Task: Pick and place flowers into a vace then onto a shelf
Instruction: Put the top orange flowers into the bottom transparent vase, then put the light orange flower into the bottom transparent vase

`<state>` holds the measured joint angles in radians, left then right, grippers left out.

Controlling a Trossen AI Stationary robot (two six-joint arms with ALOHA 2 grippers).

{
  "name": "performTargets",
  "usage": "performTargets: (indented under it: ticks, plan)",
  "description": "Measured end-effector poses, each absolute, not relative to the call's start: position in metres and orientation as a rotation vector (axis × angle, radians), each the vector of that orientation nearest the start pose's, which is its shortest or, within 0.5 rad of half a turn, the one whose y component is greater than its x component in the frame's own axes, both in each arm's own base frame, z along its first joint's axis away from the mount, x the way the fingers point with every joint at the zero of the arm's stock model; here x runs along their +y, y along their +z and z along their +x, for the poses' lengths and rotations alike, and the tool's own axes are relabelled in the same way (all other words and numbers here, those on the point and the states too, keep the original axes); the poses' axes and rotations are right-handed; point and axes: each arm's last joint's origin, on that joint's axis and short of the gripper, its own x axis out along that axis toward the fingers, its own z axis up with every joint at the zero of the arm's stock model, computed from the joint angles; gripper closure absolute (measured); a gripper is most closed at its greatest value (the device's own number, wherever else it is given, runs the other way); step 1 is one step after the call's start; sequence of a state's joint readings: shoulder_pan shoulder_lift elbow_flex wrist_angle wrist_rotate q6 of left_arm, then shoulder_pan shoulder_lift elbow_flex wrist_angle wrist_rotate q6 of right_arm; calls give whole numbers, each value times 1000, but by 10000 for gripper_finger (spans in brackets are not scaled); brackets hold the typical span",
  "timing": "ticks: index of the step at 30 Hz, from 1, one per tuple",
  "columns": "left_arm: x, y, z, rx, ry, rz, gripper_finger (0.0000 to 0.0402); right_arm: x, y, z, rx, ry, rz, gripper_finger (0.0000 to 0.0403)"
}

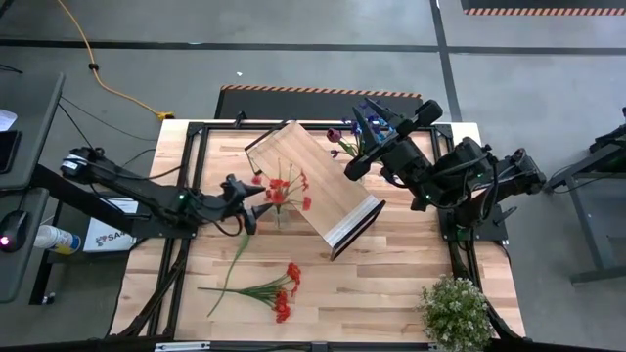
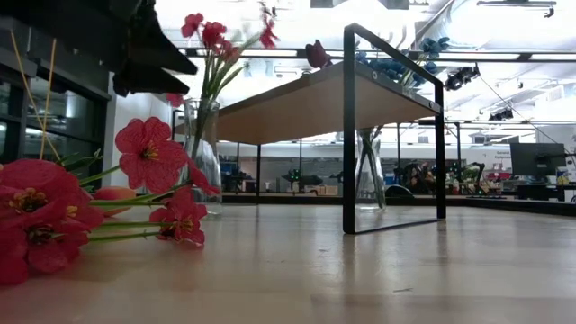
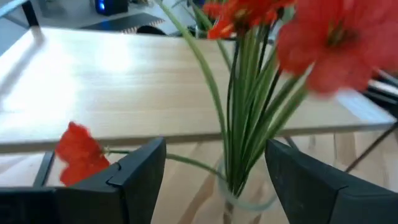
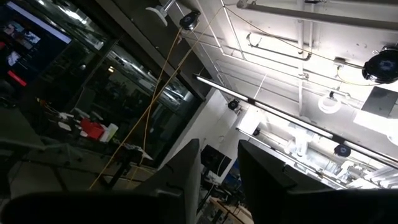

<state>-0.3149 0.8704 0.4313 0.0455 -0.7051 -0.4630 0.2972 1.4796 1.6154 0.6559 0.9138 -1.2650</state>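
Task partway. Left claw [image 1: 262, 208] spread, just short of glass vase [image 2: 202, 153]; vase holds red flowers [image 1: 284, 190], stems between claw's fingers, not pinched. Vase on desk [image 1: 391, 264] by shelf [image 1: 323, 191] edge, not yet on shelf. Loose red bunch [image 1: 279, 291] lies on desk nearer front than left claw, still to load. Second vase [image 2: 370, 171] under shelf, blue and maroon blooms above. Right claw [image 1: 357, 166] over shelf's far side, fingers narrow; holding anything: cannot tell.

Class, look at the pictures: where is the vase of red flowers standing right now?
In the high view, the vase of red flowers stands on the table beside the shelf's left edge, directly before the open left gripper.
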Motion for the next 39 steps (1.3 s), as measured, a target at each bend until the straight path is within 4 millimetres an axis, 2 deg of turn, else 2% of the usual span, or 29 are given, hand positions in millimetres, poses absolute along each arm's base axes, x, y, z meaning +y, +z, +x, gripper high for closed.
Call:
performTargets:
  ticks: [9, 16, 25, 32, 39]
  plan:
    - [-36, 236, 162, 204, 326, -345, 98, 63, 520, 285, -195, -873, -719, 304]
    - [-32, 255, 143, 104, 207, -413, 98, 63, 520, 285, -196, -873, -720, 304]
    - [-29, 275, 116, -3, -36, -484, 98, 62, 520, 285, -196, -875, -720, 304]
    - [-34, 275, 110, 65, -239, -645, 98, 62, 520, 285, -195, -875, -721, 304]
    - [-36, 268, 109, 201, -303, -791, 98, 62, 520, 285, -186, -881, -716, 304]
